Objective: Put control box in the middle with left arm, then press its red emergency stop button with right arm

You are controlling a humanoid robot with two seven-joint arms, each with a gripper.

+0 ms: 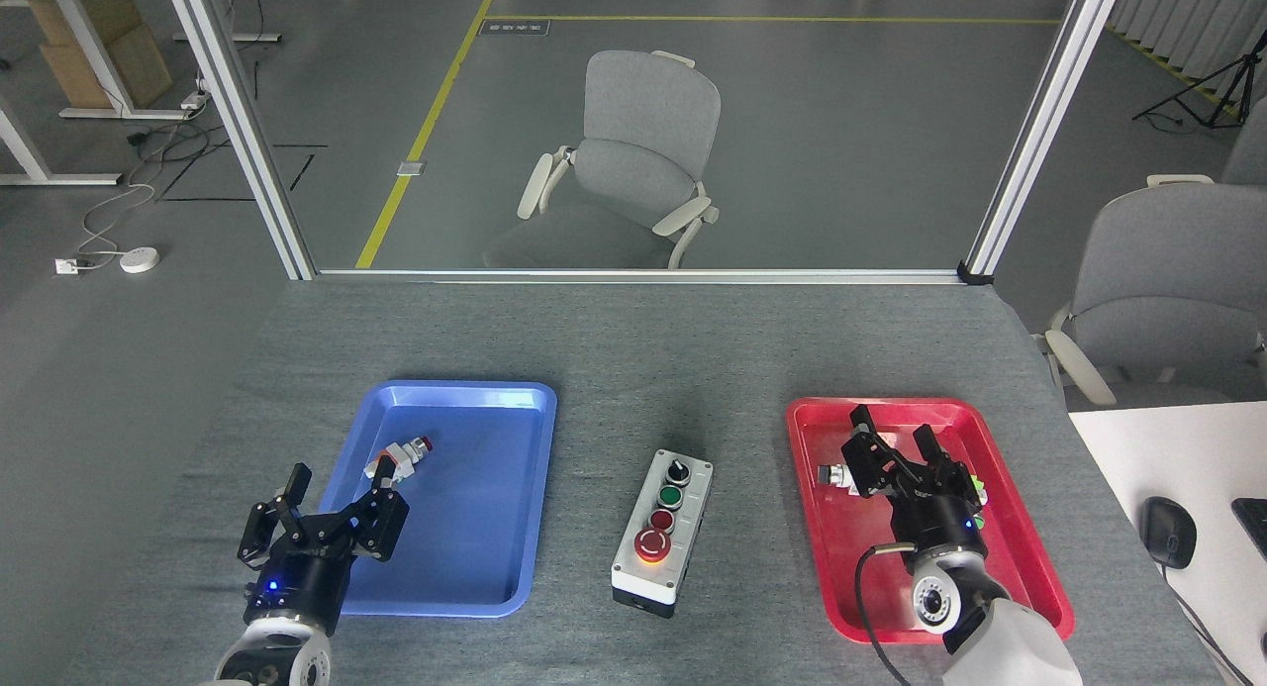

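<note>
Control box (662,530) sits on the bare grey cloth (614,349), taken here as the landmark: long axis running away from the robot and slightly tilted, black knob (678,466) at the far end, then green button (671,495), small red button (661,519), and the big red mushroom button (650,543) nearest the robot. Nothing touching it. Blue tray (450,592) lies to the box's left, apart from it, with a small orange-and-white push-button part (396,458) near its far corner. Left gripper (337,488) hangs over that tray's near-left edge, fingers spread wide, holding nothing. Red tray (822,538) lies to the box's right, apart from it. Right gripper (898,439) hovers over the red tray, well clear of the box, fingers parted, empty. A loose part (831,476) shows just left of it; another is mostly hidden behind the gripper.
</note>
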